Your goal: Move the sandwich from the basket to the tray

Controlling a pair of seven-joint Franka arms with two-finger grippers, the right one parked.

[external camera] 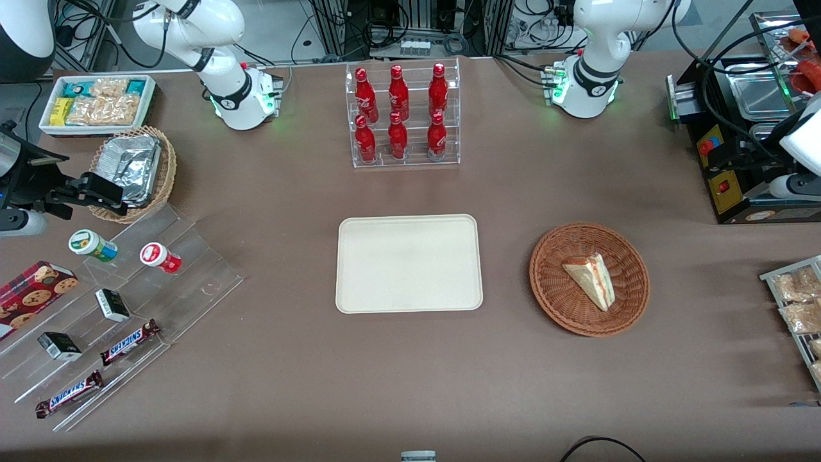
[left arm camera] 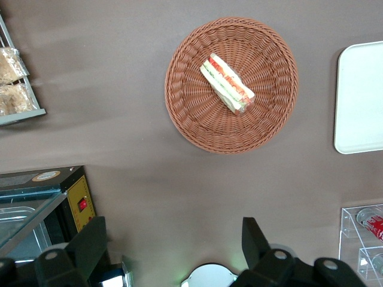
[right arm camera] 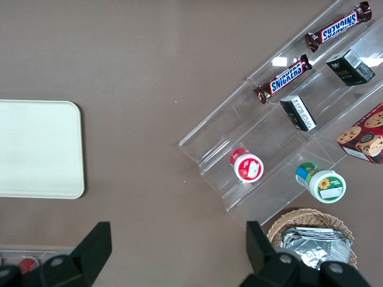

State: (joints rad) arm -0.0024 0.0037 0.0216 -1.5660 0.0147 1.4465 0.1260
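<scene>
The sandwich (external camera: 591, 280) is lying in the basket (external camera: 551, 301), about 3 o'clock from the bare tray (external camera: 408, 263) on the counter (external camera: 410, 378). The hand (left arm camera: 173, 248) is hovering high above, fingers (left arm camera: 90, 245) spread wide, gripping nothing. Red bottles (external camera: 397, 112) are standing at 12 o'clock from the tray.

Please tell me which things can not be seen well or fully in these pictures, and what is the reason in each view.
- Gripper: open in the left wrist view, high above the table; its fingers are cut off at their bases by the picture edge.
- Sandwich in the basket: the underside is hidden in both views.
- Tray: cut off by the left wrist view's edge; whole in the front view.
- Snack packets: the front view's edge cuts them off.
</scene>
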